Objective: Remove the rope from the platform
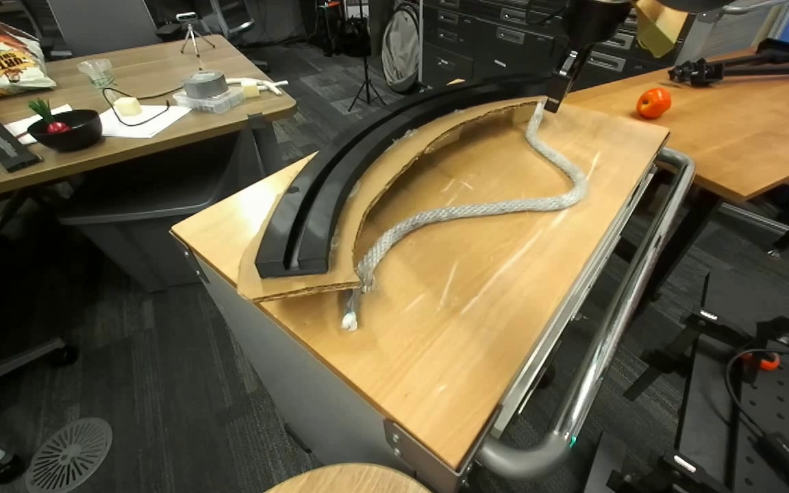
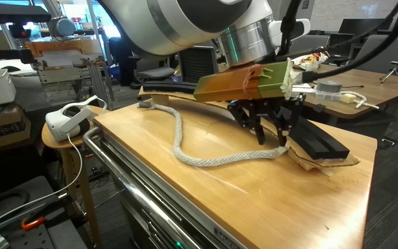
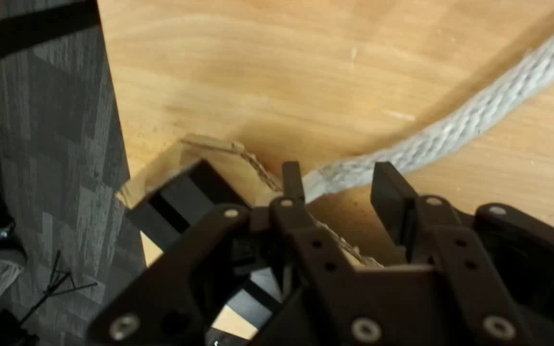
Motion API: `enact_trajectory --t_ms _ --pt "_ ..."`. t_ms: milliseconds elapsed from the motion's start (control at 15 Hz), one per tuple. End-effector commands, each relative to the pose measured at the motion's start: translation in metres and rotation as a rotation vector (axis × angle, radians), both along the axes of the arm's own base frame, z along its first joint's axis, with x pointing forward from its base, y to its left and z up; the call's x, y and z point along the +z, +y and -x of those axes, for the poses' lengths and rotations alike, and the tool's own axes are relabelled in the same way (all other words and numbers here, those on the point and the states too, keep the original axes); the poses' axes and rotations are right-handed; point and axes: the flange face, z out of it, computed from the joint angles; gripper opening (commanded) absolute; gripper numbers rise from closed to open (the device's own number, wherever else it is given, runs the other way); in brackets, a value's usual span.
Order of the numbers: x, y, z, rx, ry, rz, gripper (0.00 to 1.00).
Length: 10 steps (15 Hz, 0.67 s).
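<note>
"Wrist view helped us most. We saw the gripper (image 3: pixel 338 175) with its two fingers (image 3: pixel 294 180) part-way apart and a gap in the middle."

"Did we have hold of anything?"

"No, we saw nothing pinched. The rope (image 3: pixel 455 134) was just under the tips. One finger hid a bit of its near end, so we couldn't tell if that end touched the cardboard (image 3: pixel 238 173)."

"And the curved black track (image 1: pixel 360 140)?"

"We saw the rope off it! In both exterior views it lay in a big bend on the wooden table (image 2: pixel 288 207), inside the curve. We guessed the job was nearly done."

"Which way did the rope go from us?"

"From under our fingers it ran toward the shiny rail (image 1: pixel 617 318). It went almost in line from one finger to the other, not across the gap."

"So would a squeeze there have been bad?"

"We thought so. It would have pushed the end along, not gripped its sides. To grab it, we would have needed to turn the gripper first."

"And if we were done?"

"Then we needed to go straight up and slowly, because the end was right by a finger and might have snagged."
</note>
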Motion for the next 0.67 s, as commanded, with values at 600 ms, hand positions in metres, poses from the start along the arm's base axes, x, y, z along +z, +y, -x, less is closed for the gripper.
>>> enact_trajectory --t_ms 600 --pt "0.086 0.092 -0.002 0.635 -0.056 -0.04 1.0"
